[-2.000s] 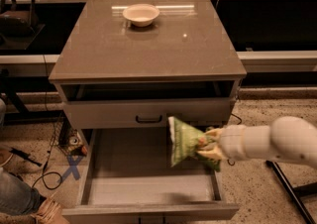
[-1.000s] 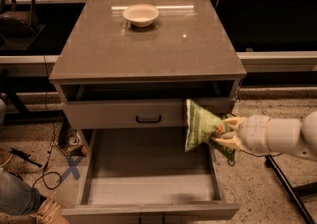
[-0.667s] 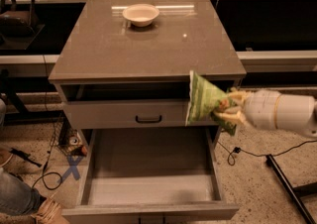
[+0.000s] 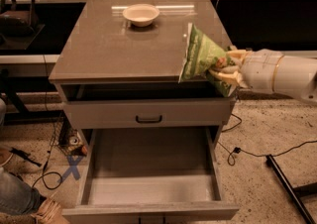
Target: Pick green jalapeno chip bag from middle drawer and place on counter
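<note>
Here's the green jalapeno chip bag [image 4: 200,57], up in the air over the front-right corner of the counter [image 4: 124,49], standing on edge and tilted. Its left part hangs above the slab and its lower corner pokes out past the counter's front edge. The gripper [image 4: 225,65] sits just inside the right edge, its cream fingers [image 4: 224,75] clamped on the bag's right side, one above and one below. I can't tell whether the bag's lower corner touches the counter.

Below the counter's front, the middle drawer [image 4: 148,188] stands pulled out. A white bowl [image 4: 141,14] sits near the counter's back edge, well apart from the bag.

This bag looks light, puffy and soft, and the crinkly foil is likely slippery. The chips inside would crush under a hard squeeze. A pinch on the side near the seam looks sensible, since the belly would just give way. Expect it to flop flat once let go, so a low release over the slab suits it best
</note>
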{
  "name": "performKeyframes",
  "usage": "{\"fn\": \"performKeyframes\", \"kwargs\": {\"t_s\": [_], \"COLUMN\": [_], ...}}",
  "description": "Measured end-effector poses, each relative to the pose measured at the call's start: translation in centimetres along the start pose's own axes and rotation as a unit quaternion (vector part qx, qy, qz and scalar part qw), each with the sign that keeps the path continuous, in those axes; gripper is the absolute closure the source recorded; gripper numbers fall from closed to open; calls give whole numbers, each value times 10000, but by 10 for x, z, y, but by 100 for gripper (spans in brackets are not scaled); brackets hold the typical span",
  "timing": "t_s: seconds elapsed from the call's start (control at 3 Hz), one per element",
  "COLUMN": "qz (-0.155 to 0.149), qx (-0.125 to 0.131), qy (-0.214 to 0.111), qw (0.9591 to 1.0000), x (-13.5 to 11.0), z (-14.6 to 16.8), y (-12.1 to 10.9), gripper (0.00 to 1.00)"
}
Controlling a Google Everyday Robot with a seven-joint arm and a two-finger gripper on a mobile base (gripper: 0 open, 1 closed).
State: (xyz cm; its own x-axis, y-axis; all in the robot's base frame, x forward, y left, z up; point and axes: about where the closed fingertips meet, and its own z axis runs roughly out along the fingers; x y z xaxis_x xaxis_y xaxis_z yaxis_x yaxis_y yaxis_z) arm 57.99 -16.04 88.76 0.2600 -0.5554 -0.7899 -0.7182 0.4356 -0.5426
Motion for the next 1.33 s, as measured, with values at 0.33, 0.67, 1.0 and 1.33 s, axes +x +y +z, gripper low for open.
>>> {"fn": "performKeyframes", "kwargs": {"t_s": [0.33,0.67,1.0,1.33], "qz": [-65,-85,11,112], "qx": [201,202,68,-148], "qy": [-158,-197,-80,42], "qw": [9997,9996,9999,9998], "x": [-24,-45,-47,-45], "z": [21,62,96,133], "y": [-31,-59,-69,-71], "gripper": [100,97,73,52]}}
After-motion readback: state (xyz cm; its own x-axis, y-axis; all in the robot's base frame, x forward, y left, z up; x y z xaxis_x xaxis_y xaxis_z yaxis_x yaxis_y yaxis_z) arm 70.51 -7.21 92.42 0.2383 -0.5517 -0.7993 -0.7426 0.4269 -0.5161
